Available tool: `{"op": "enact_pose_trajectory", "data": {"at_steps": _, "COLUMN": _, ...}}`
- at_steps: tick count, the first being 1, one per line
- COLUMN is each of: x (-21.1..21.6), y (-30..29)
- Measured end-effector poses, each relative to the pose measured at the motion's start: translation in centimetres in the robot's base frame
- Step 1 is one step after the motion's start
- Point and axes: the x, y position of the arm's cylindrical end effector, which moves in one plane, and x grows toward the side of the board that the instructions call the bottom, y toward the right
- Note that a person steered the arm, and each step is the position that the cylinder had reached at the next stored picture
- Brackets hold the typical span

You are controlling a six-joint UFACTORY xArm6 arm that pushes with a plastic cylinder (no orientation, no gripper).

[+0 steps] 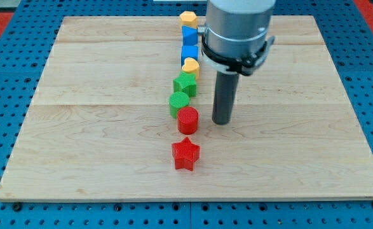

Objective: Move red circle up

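Observation:
The red circle [187, 119] is a short red cylinder near the middle of the wooden board [97, 140]. It stands in a line of blocks, touching the green circle [179, 102] above it. My tip [222, 121] rests on the board just to the right of the red circle, a small gap apart. The red star [185, 153] lies below the red circle.
The line runs up the view: a green star [185, 83], a yellow heart [190, 66], a blue block [189, 52], a second blue block [190, 34] and a yellow hexagon [188, 18] at the board's top edge. A blue pegboard [8, 38] surrounds the board.

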Motion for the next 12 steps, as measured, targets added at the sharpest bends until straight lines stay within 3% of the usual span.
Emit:
{"op": "enact_pose_trajectory", "data": {"at_steps": 2, "x": -0.7, "y": -16.0}}
{"op": "enact_pose_trajectory", "data": {"at_steps": 3, "x": -1.1, "y": -16.0}}
{"op": "enact_pose_trajectory", "data": {"at_steps": 4, "x": 1.9, "y": -15.4}}
{"op": "enact_pose_trajectory", "data": {"at_steps": 5, "x": 0.7, "y": -11.3}}
{"op": "enact_pose_trajectory", "data": {"at_steps": 7, "x": -3.3, "y": -12.6}}
{"op": "enact_pose_trajectory", "data": {"at_steps": 9, "x": -0.3, "y": -14.9}}
{"op": "enact_pose_trajectory", "data": {"at_steps": 10, "x": 3.9, "y": -13.6}}
{"op": "enact_pose_trajectory", "data": {"at_steps": 12, "x": 3.5, "y": -1.5}}
